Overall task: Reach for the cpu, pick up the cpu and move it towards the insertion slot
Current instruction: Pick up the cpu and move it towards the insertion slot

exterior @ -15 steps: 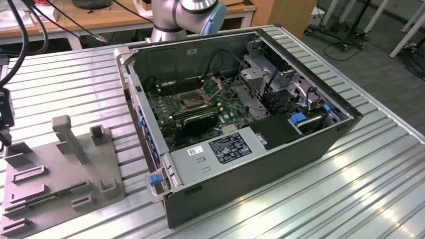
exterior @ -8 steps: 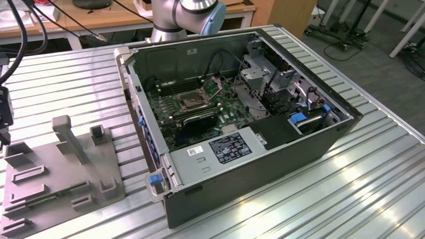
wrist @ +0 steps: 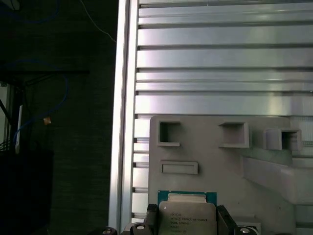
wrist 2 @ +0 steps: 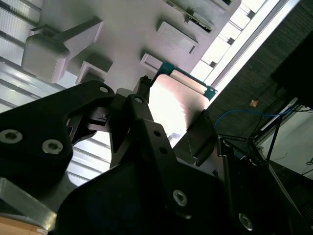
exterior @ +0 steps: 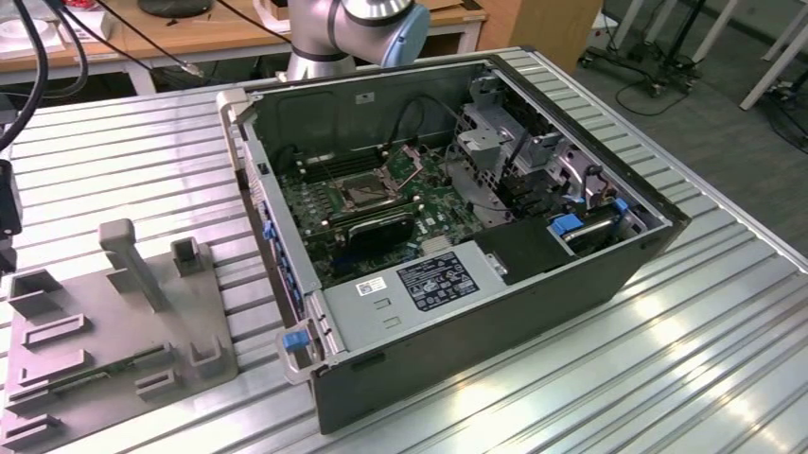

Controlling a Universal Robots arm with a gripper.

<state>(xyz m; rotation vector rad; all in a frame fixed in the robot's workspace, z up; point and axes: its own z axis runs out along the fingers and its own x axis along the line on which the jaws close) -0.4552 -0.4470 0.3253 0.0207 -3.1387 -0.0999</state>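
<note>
The cpu (wrist: 186, 219) is a thin square chip with a pale metallic face and a green edge. In both wrist views it sits between my two dark fingers, which press on its opposite sides. My gripper (wrist: 186, 221) is shut on it above the grey plastic tray (wrist: 215, 161). In the second wrist view the cpu (wrist 2: 176, 100) shines brightly in my gripper (wrist 2: 172, 110), and one finger (wrist 2: 142, 95) touches its edge. The insertion slot (exterior: 359, 194), a square socket with a metal frame, lies on the green board inside the open computer case (exterior: 505, 312).
The grey tray (exterior: 89, 331) with upright posts and square recesses lies at the exterior view's left on the ribbed metal table (exterior: 682, 359). Cables, a drive cage (exterior: 493, 132) and a power supply (exterior: 430, 284) crowd the case around the socket. The table's edge (wrist: 124, 122) runs beside the tray.
</note>
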